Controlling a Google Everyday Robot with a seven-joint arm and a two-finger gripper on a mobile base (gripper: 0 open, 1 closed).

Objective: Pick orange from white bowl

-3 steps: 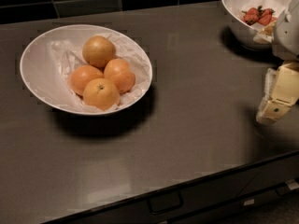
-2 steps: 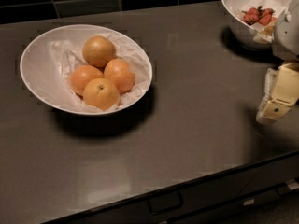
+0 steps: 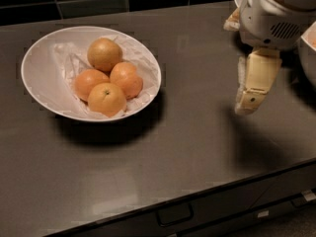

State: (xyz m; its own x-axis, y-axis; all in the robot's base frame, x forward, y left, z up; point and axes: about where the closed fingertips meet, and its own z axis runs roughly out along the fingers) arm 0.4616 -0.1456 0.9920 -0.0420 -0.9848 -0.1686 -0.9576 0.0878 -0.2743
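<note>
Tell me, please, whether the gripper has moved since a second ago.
Yes. The gripper has shifted left, toward the white bowl, which stayed put.

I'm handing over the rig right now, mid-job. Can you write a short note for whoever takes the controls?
The gripper hangs over the dark counter, well to the right of the white bowl, with nothing seen in it.
The pale orange sits at the back of the bowl on the paper lining, with three brighter oranges in front of it.
Done: nothing picked yet.
Left: move the gripper across to the bowl, grasp the pale orange, lift it out.
</note>
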